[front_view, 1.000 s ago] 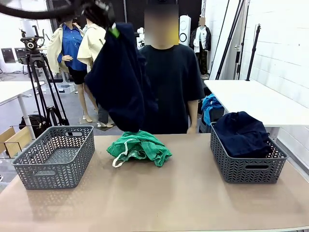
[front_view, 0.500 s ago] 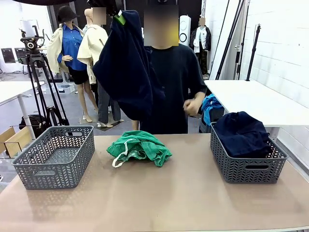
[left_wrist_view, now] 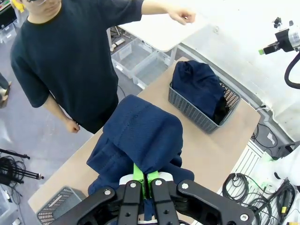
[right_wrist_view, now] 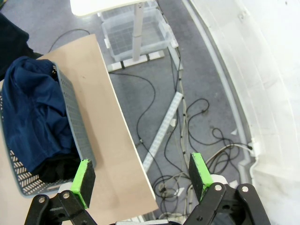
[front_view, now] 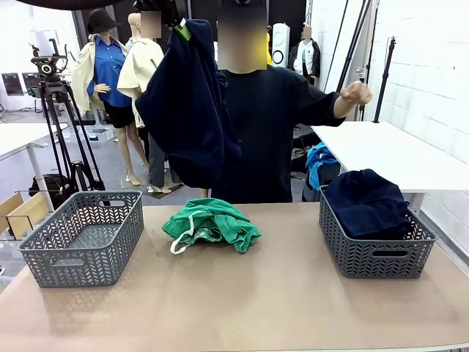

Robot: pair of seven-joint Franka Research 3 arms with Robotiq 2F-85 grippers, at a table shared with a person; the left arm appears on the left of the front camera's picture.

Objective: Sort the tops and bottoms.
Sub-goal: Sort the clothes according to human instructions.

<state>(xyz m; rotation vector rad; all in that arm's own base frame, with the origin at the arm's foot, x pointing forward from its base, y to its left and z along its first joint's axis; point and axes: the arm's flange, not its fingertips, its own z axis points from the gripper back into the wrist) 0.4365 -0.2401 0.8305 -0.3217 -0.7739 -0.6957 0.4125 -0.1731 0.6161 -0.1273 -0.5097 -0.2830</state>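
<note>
Above the table (front_view: 293, 301) | left hand (left_wrist_view: 142, 174) clamped on navy garment (left_wrist_view: 140, 136) | right hand (right_wrist_view: 142, 177) apart

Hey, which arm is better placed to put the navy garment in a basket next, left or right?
Left. The left gripper is shut on the hanging navy garment; the right gripper is open, holding nothing.

The left gripper (left_wrist_view: 144, 178) is black, its linkages dotted with silver screws, with narrow green pads (left_wrist_view: 137, 172). The right gripper (right_wrist_view: 142, 173) matches it: black links, silver screws and bright green pads. The person (front_view: 265, 132) wears a dark T-shirt with short sleeves.
</note>
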